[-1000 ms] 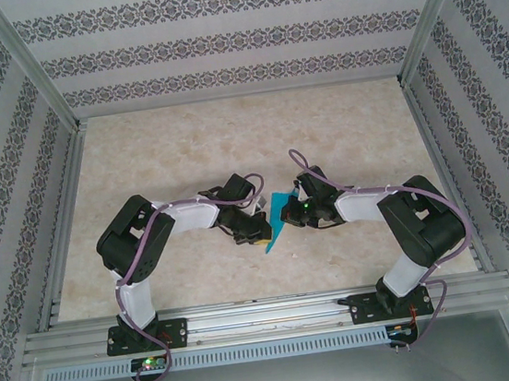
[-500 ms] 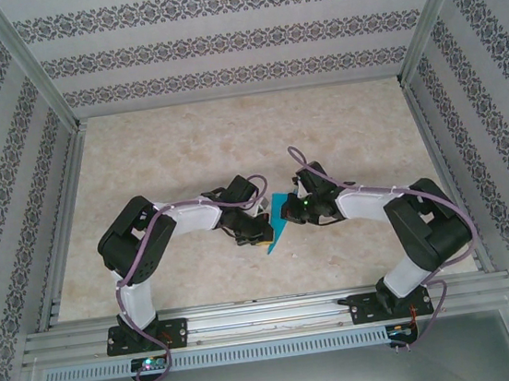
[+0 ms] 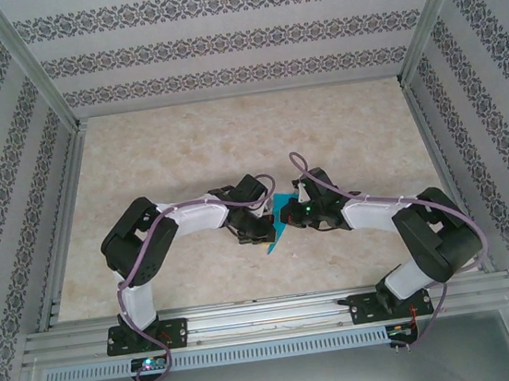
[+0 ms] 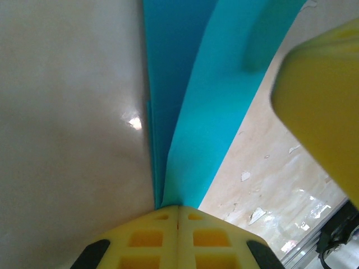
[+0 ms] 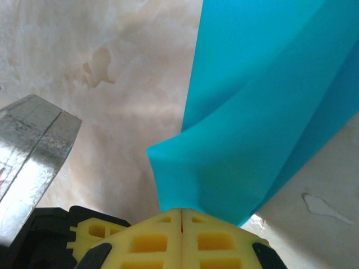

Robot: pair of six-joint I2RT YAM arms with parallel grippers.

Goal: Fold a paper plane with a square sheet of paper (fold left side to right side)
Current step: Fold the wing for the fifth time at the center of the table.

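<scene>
Currently, my left gripper (image 4: 178,208) is closed all the way. Its two yellow fingertips meet on the edge of the teal-blue paper (image 4: 213,101), and no gap shows between them. Out of this pinch the paper runs straight ahead of the fingers in two layers, a darker one on the left and a lighter one on the right, which meet in a narrow V at the tips. To the right of the paper, close to the lens, sits a blurred yellow block (image 4: 322,106).

My right gripper (image 5: 182,212) is likewise closed on the same paper (image 5: 263,106). It holds the paper at a bent corner, and from there the paper spreads forward and to the right with a soft bend. A grey metal bar (image 5: 31,151) lies to the left of the fingers.

From above, the left gripper (image 3: 258,235) and right gripper (image 3: 287,216) face each other, close together. The paper (image 3: 274,237) stands between them as a narrow tilted strip, its pointed end toward the arm bases. The beige marbled table (image 3: 229,138) lies below. Whether the paper touches it I cannot tell.
</scene>
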